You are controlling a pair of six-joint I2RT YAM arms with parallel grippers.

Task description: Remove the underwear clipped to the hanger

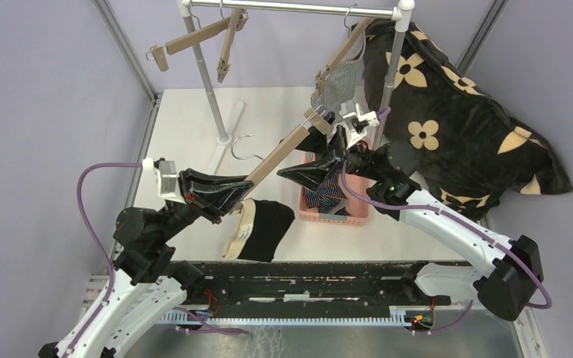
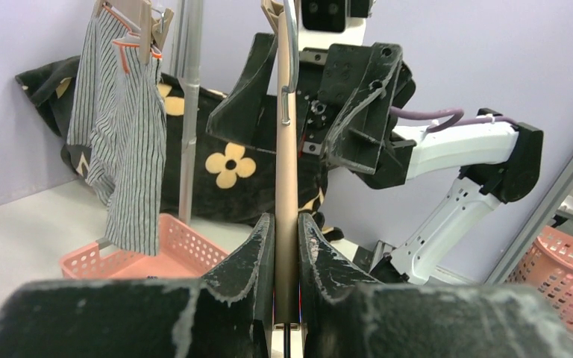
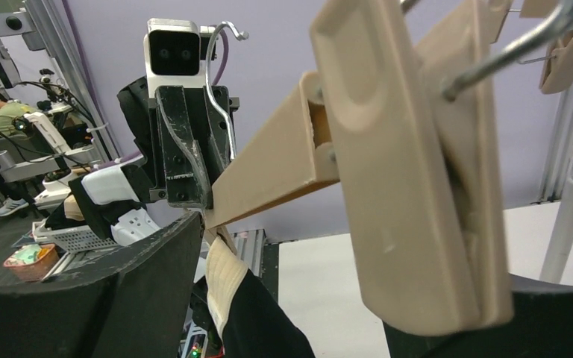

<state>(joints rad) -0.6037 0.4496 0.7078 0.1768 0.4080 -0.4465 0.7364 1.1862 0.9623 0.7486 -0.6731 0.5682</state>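
**Inspector A:** Left gripper [image 1: 235,190]?
**Inspector B:** We find its fingers closed tight on the wooden hanger [image 1: 283,149].
**A:** Right gripper [image 2: 302,104]?
**B:** Jaws spread wide, straddling that hanger's end clip [image 3: 418,171], gripping nothing.
**A:** Underwear?
**B:** We note the grey-and-white striped pair [image 1: 341,88] clipped to a second hanger [image 1: 347,48] on the rack [image 1: 298,7]. The navy striped pair [image 1: 330,195] is in the pink basket [image 1: 310,212]. The black pair with beige waistband [image 1: 268,227] hangs from the held hanger.

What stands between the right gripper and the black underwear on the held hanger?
Mainly the left gripper: it clamps the hanger right beside where the black underwear hangs. The right gripper stands open around the clip at the hanger's opposite end.
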